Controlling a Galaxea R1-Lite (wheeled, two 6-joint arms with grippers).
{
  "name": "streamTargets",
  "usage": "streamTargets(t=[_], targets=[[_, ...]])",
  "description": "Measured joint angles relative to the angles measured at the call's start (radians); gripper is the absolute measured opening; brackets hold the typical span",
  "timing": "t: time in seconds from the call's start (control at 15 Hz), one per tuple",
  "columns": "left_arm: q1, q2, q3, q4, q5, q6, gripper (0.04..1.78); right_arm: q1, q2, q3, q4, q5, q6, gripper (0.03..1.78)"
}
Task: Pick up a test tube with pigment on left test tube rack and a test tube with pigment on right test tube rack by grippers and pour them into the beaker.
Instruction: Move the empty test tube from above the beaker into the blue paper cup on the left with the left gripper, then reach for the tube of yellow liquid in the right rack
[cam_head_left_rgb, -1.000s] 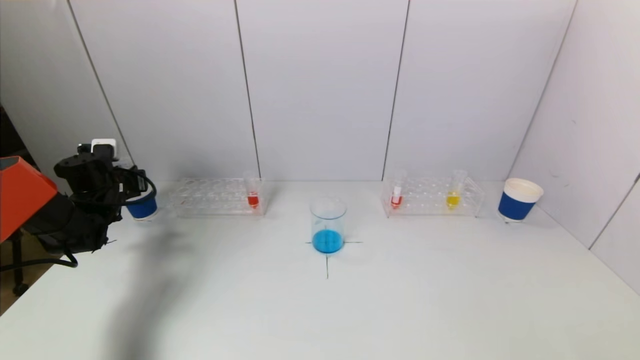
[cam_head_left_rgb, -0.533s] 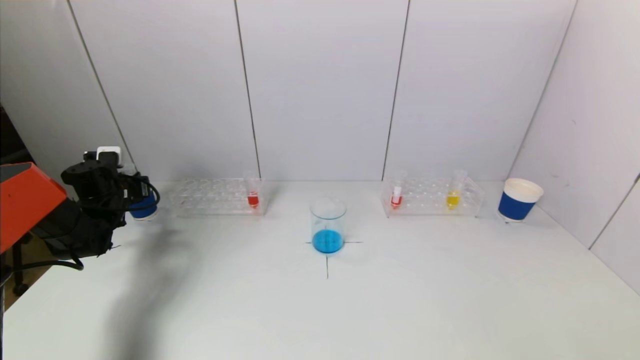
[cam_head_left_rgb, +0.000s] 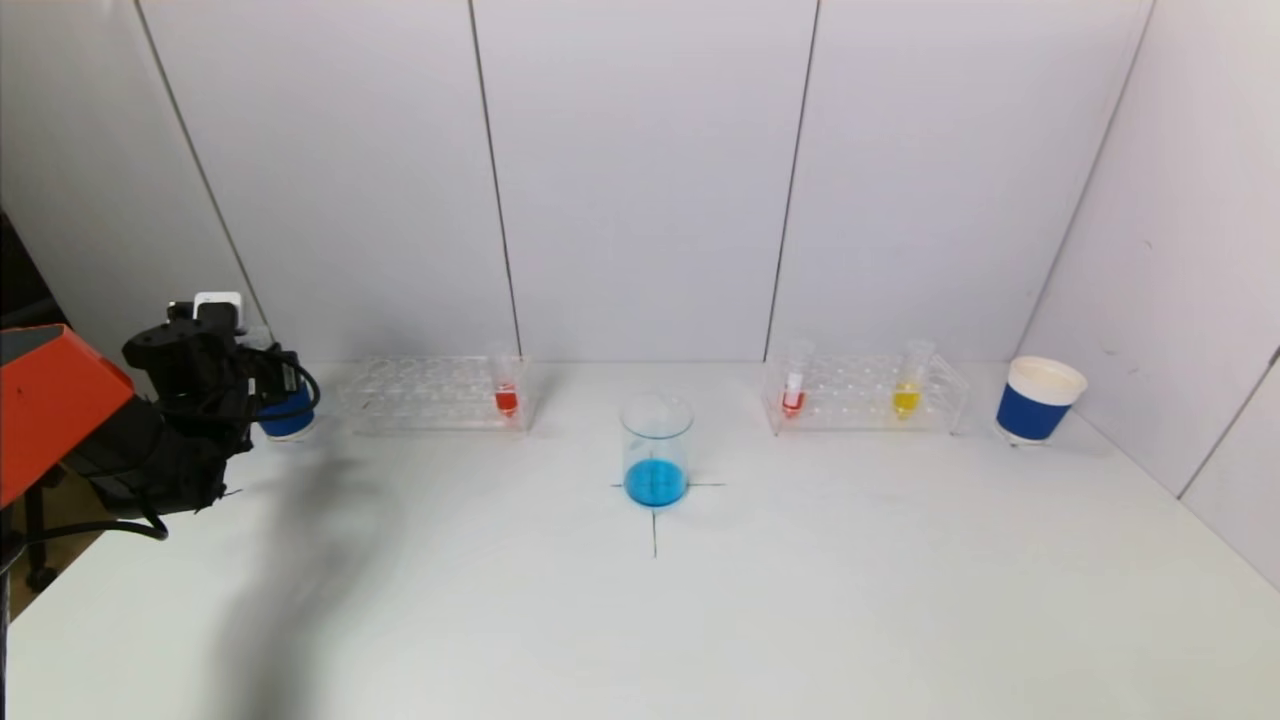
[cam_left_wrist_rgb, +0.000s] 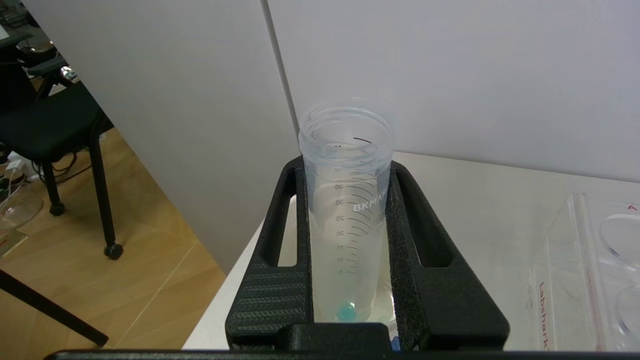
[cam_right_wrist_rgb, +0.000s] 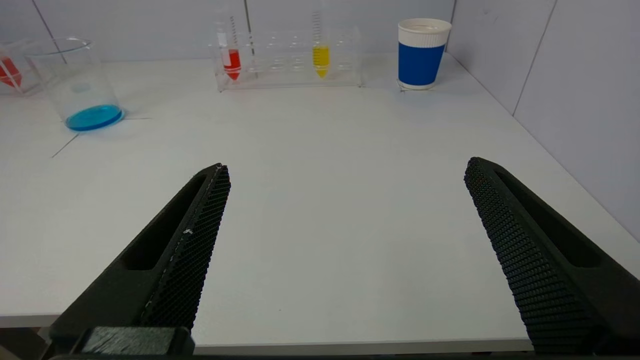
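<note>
My left gripper (cam_head_left_rgb: 235, 375) is at the table's far left, shut on an upright clear test tube (cam_left_wrist_rgb: 345, 200) that holds only a blue drop at its tip. The tube's lower end hangs inside a blue paper cup (cam_head_left_rgb: 288, 418). The beaker (cam_head_left_rgb: 656, 450) with blue liquid stands mid-table on a cross mark. One red tube (cam_head_left_rgb: 506, 388) stands in the left rack (cam_head_left_rgb: 430, 393). A red tube (cam_head_left_rgb: 793, 390) and a yellow tube (cam_head_left_rgb: 907, 388) stand in the right rack (cam_head_left_rgb: 865, 395). My right gripper (cam_right_wrist_rgb: 346, 165) is open above the table's near edge, out of the head view.
A second blue paper cup (cam_head_left_rgb: 1037, 400) stands right of the right rack by the side wall. White wall panels close off the back and right. The table's left edge drops to the floor, where a black chair (cam_left_wrist_rgb: 50, 120) stands.
The left gripper with its tube sank a little over the blue cup a second ago and has since held still. The right arm has not moved.
</note>
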Motion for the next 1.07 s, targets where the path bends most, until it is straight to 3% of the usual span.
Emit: streamTargets(t=[0.27,0.6,0.8,1.07], targets=[[0.000,0.000,-0.006,0.000,0.000,-0.001,0.63,0.000,0.000,0.000,0.000,0.000,0.000,1.71],[0.001,0.001,-0.007,0.000,0.000,-0.001,1.39,0.000,0.000,0.000,0.000,0.000,0.000,1.71],[0.001,0.001,-0.007,0.000,0.000,0.000,1.69,0.000,0.000,0.000,0.000,0.000,0.000,1.71],[0.001,0.000,-0.006,0.000,-0.001,0.001,1.77,0.000,0.000,0.000,0.000,0.000,0.000,1.71]])
